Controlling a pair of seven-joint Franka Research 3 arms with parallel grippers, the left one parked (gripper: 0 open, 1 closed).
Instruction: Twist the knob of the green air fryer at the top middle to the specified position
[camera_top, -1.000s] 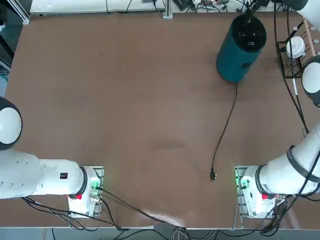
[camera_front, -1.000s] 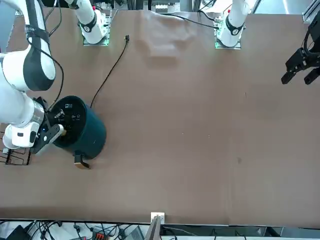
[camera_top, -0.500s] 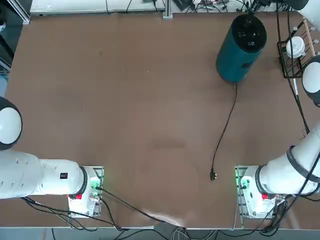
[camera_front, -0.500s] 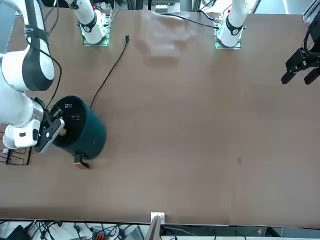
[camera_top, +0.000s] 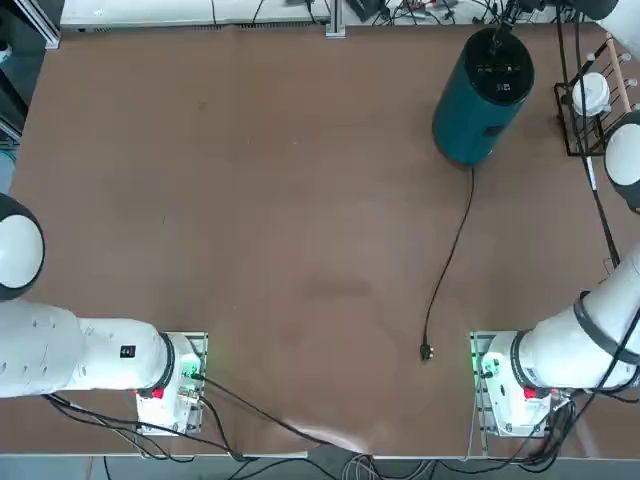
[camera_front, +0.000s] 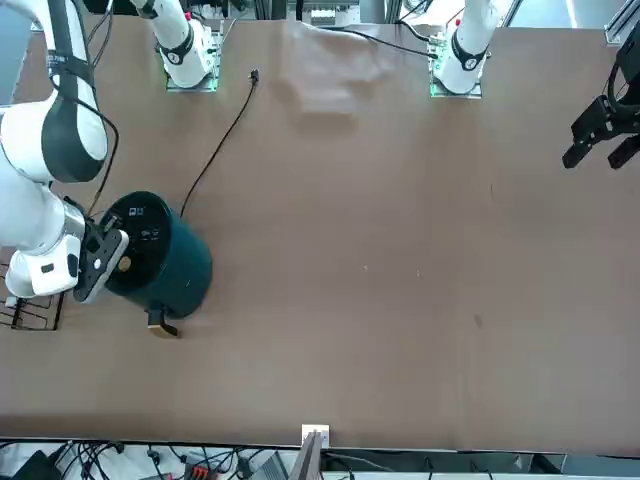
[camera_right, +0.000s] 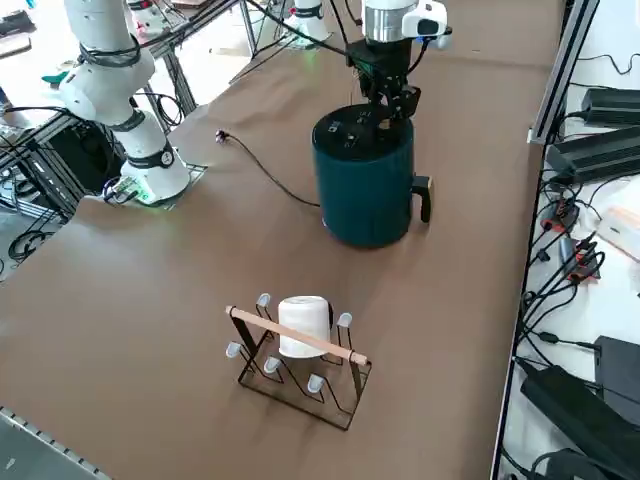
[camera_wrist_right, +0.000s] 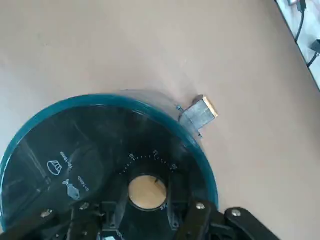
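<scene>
A robotics lab, by the look of it: white robot arms (camera_top: 75, 350) bolted to a broad brown tabletop (camera_top: 300, 230), bundled cables (camera_top: 370, 464) along the top view's bottom edge, and black power bricks (camera_right: 580, 415) with loose wiring at the right side view's lower right
</scene>
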